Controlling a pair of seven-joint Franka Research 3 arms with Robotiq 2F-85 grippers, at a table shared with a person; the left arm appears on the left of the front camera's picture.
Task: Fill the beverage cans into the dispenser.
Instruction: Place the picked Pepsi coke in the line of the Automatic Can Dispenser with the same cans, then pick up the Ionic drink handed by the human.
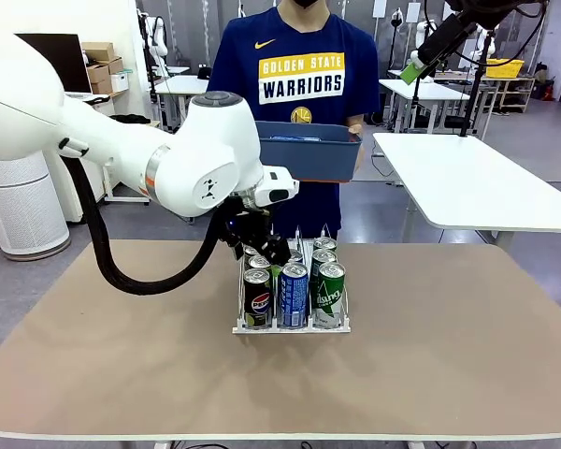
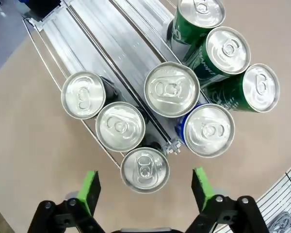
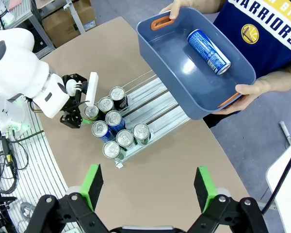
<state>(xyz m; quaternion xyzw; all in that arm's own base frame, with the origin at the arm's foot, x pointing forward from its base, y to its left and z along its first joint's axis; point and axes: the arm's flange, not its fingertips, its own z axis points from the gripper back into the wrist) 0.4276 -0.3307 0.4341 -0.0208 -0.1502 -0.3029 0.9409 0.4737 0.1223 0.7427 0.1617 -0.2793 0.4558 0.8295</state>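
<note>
The dispenser (image 1: 291, 326) stands mid-table with several beverage cans in its three lanes: black Pepsi ones (image 1: 257, 299) on the left, blue (image 1: 293, 294) in the middle, green (image 1: 330, 295) on the right. My left gripper (image 1: 262, 248) hovers open just above the front black can. In the left wrist view the left gripper (image 2: 145, 189) is empty, its pads spread above the silver top of the nearest black can (image 2: 144, 170). My right gripper (image 3: 148, 184) is open and empty, high above the table; it also appears at the top right (image 1: 413, 73). One blue can (image 3: 208, 51) lies in the tub.
A person at the far side holds a blue-grey tub (image 1: 309, 154) with both hands above the table's far edge. The dispenser's far lane sections (image 2: 102, 39) lie bare. A white table (image 1: 477, 182) stands behind on the right.
</note>
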